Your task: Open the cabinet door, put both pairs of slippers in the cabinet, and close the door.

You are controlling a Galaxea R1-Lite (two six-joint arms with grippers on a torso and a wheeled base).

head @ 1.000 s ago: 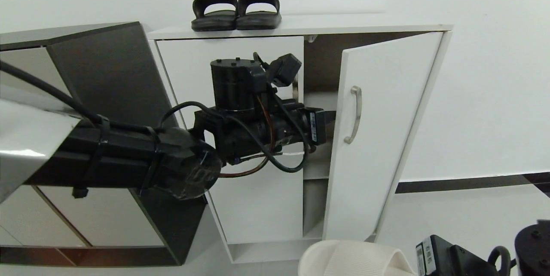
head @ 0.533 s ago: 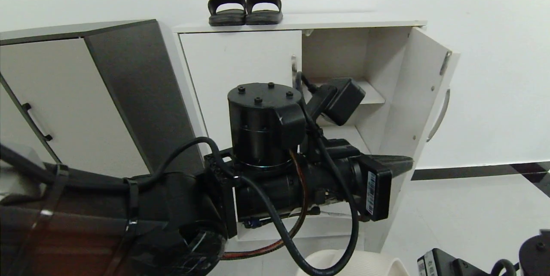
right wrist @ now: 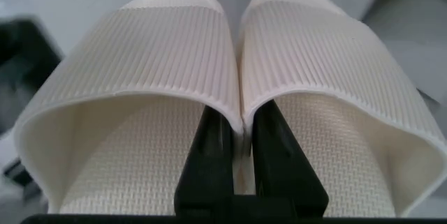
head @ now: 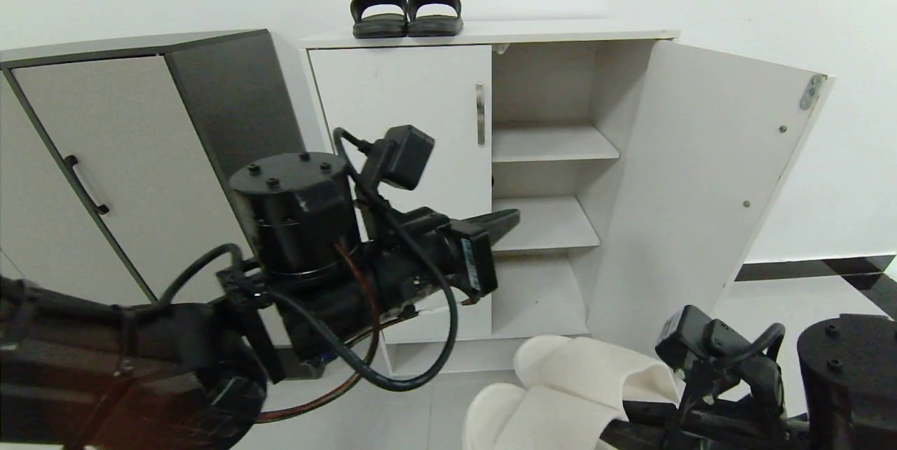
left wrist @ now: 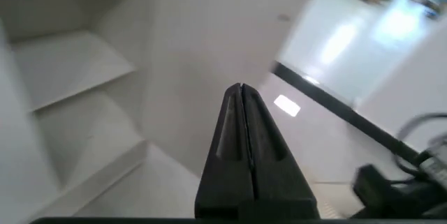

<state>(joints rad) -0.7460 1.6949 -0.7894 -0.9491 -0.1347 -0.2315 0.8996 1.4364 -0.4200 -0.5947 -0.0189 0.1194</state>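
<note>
- The tall white wooden cabinet (head: 560,33) has its door (head: 701,191) wide open.
- The cream ribbed foam slippers (head: 567,387) hang low near that door; the shelves (head: 546,222) lie ahead, a bit left.
- Our right gripper (right wrist: 241,123) pinches them; our left gripper (left wrist: 242,112) is pressed together, holding nothing.

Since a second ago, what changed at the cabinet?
The right door swung from nearly shut to wide open. The left gripper, shut and empty, drew back from it. The head view shifted too. Unchanged: the right gripper holds the white slippers, the black slippers sit on the cabinet top, and the left door is shut.
</note>
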